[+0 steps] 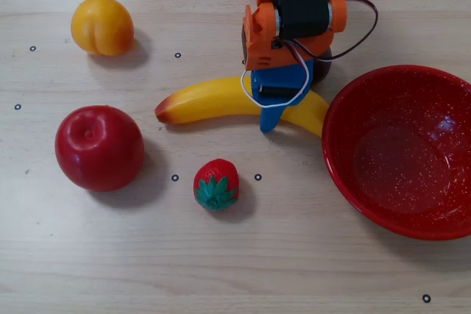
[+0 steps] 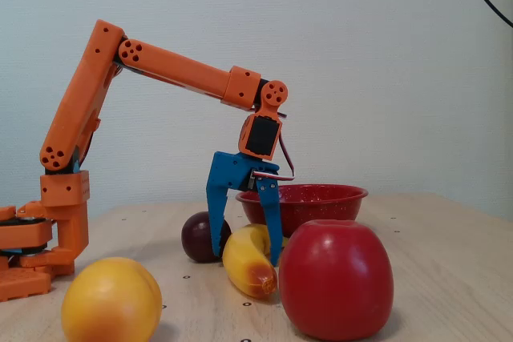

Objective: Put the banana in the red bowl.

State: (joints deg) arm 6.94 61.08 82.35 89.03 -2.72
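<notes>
On the tabletop, banana lying flat just left of the red bowl in the overhead view, blue gripper lowered over its right half, jaws spread astride the fruit, one finger each side, apple and strawberry nearby.

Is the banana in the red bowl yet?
No. The banana lies on the table beside the empty red bowl; the pincer straddles it.
</notes>
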